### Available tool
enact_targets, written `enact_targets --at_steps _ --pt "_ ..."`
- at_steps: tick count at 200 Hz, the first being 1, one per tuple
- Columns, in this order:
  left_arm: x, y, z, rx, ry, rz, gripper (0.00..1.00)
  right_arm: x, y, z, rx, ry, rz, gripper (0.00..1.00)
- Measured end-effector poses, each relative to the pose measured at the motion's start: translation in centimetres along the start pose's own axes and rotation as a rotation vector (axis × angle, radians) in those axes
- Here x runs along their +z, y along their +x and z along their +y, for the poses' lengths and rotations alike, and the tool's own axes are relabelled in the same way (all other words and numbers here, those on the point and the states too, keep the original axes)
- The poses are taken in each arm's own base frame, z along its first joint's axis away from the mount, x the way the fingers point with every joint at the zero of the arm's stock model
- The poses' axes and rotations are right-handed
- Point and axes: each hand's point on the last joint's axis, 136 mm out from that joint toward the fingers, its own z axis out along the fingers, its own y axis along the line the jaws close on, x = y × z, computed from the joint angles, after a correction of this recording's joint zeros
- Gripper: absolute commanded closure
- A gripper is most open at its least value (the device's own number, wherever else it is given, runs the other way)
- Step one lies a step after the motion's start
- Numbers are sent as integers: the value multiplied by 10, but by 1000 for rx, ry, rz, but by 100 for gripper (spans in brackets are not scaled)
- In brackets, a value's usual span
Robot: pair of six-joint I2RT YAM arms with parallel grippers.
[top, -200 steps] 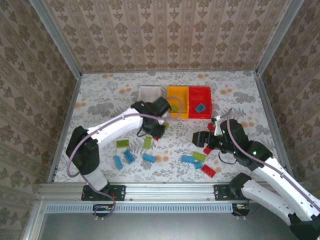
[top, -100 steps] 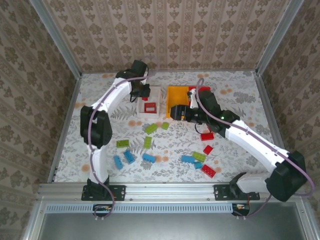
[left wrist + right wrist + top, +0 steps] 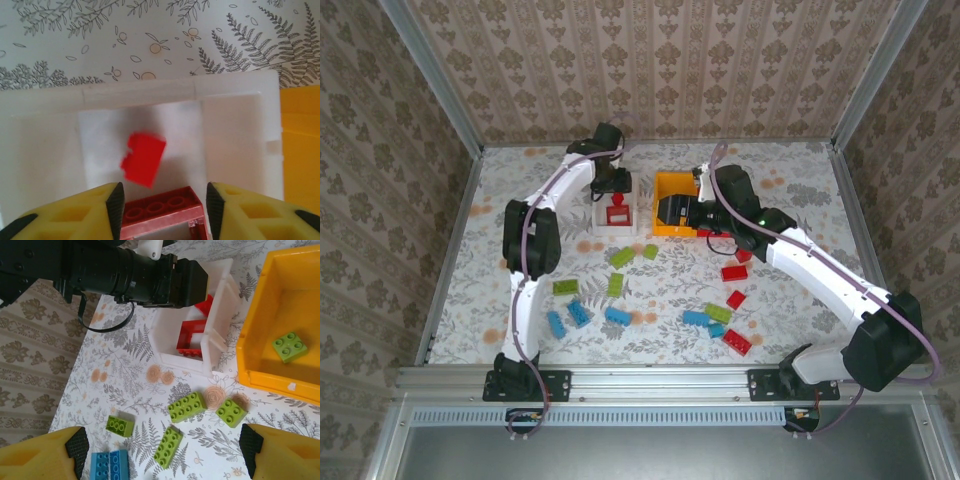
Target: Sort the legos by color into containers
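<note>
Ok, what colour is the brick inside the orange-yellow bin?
The brick is lime green, clearest in the right wrist view.

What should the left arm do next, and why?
Probably lift the left pincer up and away from the white bin. Its jaws stand open and the small red brick is free of them inside the bin, so nothing is held. Loose green bricks wait nearby.
</note>
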Motion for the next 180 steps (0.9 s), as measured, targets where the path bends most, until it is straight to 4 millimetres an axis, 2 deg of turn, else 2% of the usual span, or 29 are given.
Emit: enact_targets --at_steps 29,47,73,95,111,130,145,158,180 --pt "-5 4 -3 -16 7 2 46 0 8 -7 -8 27 29 21" --pt "-17 9 -5 -29 12 -2 44 0 25 -20 -3 74 81 25" --pt "-55 16 -12 -33 35 -44 42 -9 58 -34 -23 159 189 25" --pt "-96 32 -30 -3 91 -98 42 -19 94 -30 -87 198 308 26" --pt "-125 55 -42 26 148 -126 42 -25 126 -26 -149 223 414 25" --pt "-149 95 -46 41 211 -125 40 -31 164 -23 -232 264 534 25" --pt "-164 129 -39 32 251 -116 39 -30 191 -27 -293 302 635 24" --pt "-174 157 -30 18 272 -104 37 -28 211 -38 -341 359 721 24" --pt "-193 193 -18 -12 305 -117 36 -26 236 -57 -407 440 852 24"
